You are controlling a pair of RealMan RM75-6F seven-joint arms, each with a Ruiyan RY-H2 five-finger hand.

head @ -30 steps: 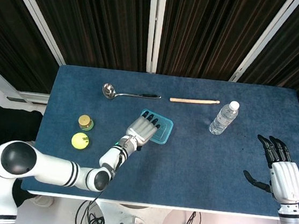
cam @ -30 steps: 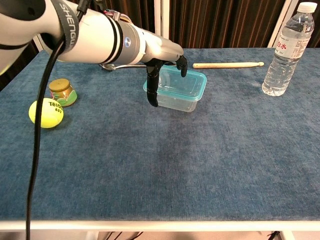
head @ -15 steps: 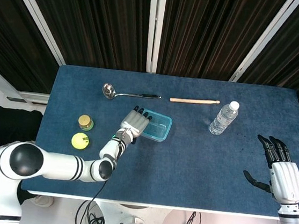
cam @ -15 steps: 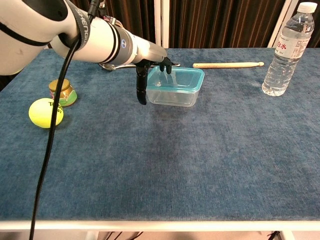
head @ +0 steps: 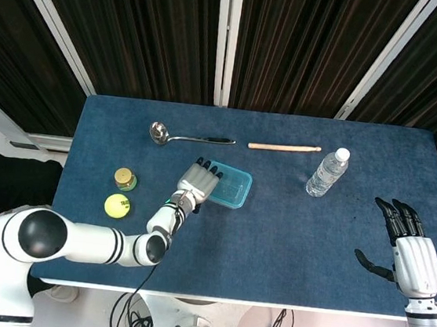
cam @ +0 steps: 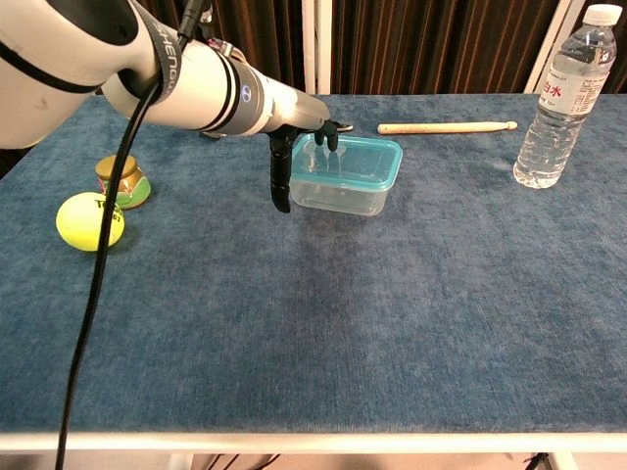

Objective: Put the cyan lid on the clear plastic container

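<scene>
The worktop (head: 291, 219) carries one clear plastic container (head: 228, 187) with one cyan lid (cam: 351, 162), one ladle (head: 190, 137), one wooden stick (head: 283, 147), one water bottle (head: 327, 173), one small jar (head: 125, 178) and one tennis ball (head: 117, 206).

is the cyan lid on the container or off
On. The cyan lid sits flat atop the clear plastic container, covering its rim all round; the left hand rests at its left edge.

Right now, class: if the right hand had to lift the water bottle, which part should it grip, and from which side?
Grip the water bottle around its clear body, below the white cap, coming in level from its right. It stands upright with bare table on that side, so the right hand can probably wrap its fingers around it.
</scene>
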